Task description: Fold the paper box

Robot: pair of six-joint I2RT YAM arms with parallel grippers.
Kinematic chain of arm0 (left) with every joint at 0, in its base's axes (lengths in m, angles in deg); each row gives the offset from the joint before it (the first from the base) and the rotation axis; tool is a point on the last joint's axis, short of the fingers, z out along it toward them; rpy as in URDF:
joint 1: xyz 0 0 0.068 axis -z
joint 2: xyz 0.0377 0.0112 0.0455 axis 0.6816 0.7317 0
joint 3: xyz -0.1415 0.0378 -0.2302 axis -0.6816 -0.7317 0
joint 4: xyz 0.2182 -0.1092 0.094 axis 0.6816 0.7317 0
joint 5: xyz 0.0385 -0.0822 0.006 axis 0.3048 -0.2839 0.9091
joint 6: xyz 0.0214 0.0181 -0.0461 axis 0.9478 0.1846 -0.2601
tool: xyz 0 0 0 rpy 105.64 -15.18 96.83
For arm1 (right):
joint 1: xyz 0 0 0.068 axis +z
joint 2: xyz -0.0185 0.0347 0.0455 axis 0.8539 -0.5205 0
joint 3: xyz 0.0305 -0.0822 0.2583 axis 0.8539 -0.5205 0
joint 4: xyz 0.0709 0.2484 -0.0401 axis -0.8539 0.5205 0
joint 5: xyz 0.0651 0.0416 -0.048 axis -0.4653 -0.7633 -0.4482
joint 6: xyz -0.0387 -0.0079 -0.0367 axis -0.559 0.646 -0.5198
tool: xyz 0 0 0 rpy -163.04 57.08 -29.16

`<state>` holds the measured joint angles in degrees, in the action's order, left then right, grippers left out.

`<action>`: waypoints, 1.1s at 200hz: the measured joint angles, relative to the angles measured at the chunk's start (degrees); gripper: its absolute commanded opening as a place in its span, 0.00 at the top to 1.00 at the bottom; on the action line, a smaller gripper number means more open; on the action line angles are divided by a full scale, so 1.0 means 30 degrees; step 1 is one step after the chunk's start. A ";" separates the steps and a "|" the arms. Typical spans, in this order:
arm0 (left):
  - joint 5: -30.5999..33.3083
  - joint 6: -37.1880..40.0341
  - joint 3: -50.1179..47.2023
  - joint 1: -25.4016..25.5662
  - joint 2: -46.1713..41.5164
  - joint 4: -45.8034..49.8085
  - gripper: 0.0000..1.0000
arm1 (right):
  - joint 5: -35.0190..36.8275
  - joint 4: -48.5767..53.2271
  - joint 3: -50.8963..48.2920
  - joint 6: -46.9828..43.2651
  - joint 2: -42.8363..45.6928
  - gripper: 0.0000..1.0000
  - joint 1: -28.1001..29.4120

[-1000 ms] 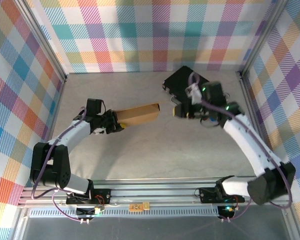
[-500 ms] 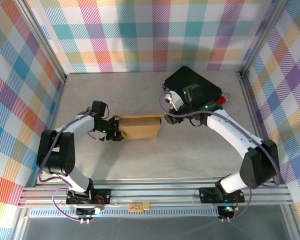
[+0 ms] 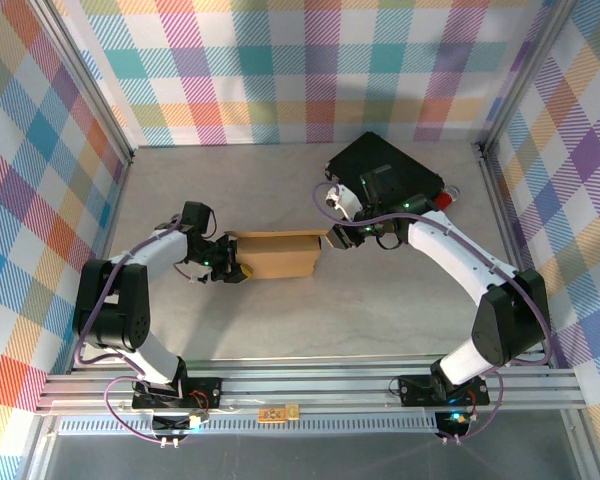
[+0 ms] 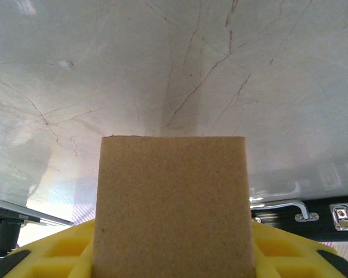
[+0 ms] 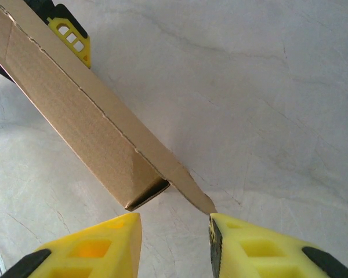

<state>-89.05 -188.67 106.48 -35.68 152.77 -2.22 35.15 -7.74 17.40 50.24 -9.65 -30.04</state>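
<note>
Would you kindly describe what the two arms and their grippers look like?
The left arm and right arm have white links, black joints and looping purple cables. Their jaws are yellow blocks with rectangular cut-outs.

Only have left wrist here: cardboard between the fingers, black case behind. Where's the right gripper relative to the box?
Observer: The right gripper is at the opposite end of the box from the left gripper, jaws open.
Operator: Gripping anything?
Observer: No. A loose flap at that end points toward one finger; contact unclear.
Operator: Is that end closed up?
Observer: No, a dark gap shows at the box's end.
</note>
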 measured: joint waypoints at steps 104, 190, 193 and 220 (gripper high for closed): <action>0.0015 0.0204 0.0219 0.0000 0.0000 0.0780 1.00 | 0.0532 0.0131 0.0801 -0.0138 -0.1523 0.90 0.0605; 0.0000 -0.0204 0.0219 -0.0073 0.0000 0.0714 1.00 | 0.0780 0.2127 0.2361 0.1464 -0.2018 1.00 0.1013; -0.0007 -0.0211 0.0219 -0.0080 0.0000 0.0714 1.00 | 0.0801 0.2295 0.2528 0.1617 -0.2106 1.00 0.1042; -0.0007 -0.0437 0.0211 -0.0153 0.0000 0.0692 1.00 | 0.1370 0.3337 0.3672 0.2994 -0.2739 1.00 0.1348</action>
<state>-89.07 -189.98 107.12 -36.14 152.77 -0.14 39.26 2.27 28.41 59.23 -17.87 -25.99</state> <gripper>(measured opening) 0.425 0.065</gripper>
